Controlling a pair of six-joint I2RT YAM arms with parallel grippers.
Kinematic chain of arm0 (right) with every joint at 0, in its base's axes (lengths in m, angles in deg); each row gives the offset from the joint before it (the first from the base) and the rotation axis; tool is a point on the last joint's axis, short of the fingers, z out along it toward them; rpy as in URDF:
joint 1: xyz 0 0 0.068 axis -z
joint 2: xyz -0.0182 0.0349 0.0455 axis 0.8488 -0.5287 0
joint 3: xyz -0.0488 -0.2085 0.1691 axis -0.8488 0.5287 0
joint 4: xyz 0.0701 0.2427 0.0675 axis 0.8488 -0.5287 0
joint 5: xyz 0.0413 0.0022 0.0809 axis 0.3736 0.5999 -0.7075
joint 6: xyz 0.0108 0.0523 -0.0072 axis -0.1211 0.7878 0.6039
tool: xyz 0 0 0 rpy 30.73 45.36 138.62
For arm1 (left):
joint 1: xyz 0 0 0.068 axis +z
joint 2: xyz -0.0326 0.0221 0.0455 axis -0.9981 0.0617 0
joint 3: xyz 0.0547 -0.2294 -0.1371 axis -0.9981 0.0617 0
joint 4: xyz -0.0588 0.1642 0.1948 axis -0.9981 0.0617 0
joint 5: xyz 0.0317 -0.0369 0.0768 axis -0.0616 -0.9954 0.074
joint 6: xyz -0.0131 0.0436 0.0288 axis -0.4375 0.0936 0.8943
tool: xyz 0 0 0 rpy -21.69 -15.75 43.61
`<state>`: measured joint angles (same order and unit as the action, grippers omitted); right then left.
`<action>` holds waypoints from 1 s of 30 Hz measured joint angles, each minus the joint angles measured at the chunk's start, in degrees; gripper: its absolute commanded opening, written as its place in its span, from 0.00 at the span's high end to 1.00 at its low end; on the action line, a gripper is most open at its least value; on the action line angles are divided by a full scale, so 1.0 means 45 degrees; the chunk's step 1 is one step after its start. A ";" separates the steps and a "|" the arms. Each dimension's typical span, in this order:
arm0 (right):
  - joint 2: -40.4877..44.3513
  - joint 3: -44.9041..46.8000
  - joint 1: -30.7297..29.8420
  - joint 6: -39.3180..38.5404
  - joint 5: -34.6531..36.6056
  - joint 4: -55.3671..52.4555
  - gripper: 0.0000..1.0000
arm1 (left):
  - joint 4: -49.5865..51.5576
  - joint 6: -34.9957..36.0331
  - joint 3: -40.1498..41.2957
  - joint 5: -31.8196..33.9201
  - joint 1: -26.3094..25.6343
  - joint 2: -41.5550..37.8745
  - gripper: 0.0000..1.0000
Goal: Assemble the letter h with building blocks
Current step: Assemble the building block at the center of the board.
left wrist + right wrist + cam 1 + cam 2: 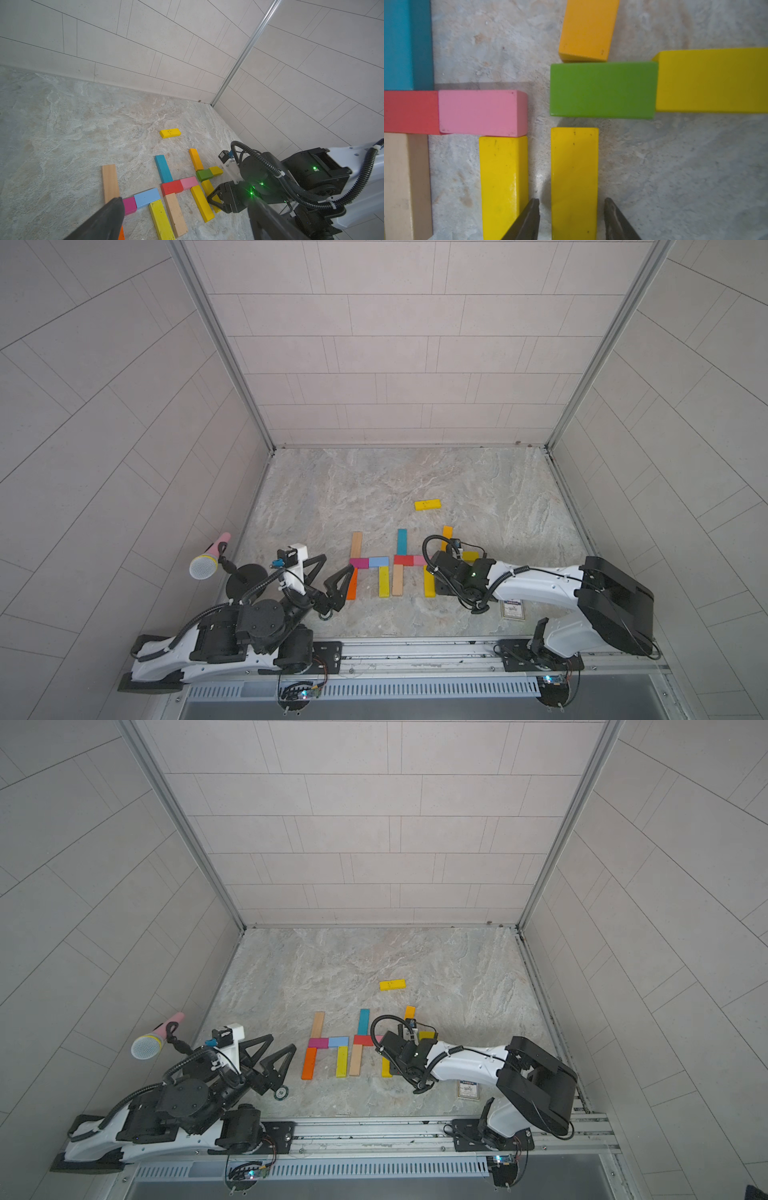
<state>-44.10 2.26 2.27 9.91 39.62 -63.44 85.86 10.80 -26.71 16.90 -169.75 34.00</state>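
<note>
Pale tiled walls are closing in a marbled worktop, and the building blocks are lying flat on it as three letter shapes side by side near the front edge.

At the left, the left gripper is hanging with its jaws spread wide and is holding nothing. One side of it is sitting close to the top end of the orange block in the first letter, so any careless sweep from there is risking a knock to that leg.

The middle letter is looking complete, with its pink block and yellow leg touching. Farther back, a loose yellow block is lying well apart from everything.

At the right, the right gripper is straddling the long yellow block of the third letter. Its jaws are parted a little, with a sliver of worktop showing on each side, so it is gripping nothing. One finger is standing just beside the middle letter's yellow leg (the tightest spot on the worktop), so opening wider or rising askew is likely to shove that leg. The long yellow block is also sitting short of the green block, leaving a gap, and this letter is lacking its right leg.
</note>
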 measured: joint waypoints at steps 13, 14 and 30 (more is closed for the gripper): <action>0.2064 -0.0724 0.0165 -0.0967 0.0743 -0.1292 0.20 | -0.0024 0.0019 0.0000 -0.0044 0.0000 0.0053 0.00; 0.2531 -0.0806 0.0432 -0.1224 0.0724 -0.1302 0.20 | -0.0029 0.0019 0.0000 -0.0053 0.0000 0.0058 0.00; -0.1452 -0.3424 0.5493 -0.4799 -0.2720 -0.0976 0.27 | -0.0049 0.0024 0.0000 -0.0117 0.0000 0.0627 0.00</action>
<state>-50.64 -13.15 26.99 -11.69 27.38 -67.84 85.64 10.91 -26.71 16.37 -169.75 36.82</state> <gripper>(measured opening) 0.725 0.998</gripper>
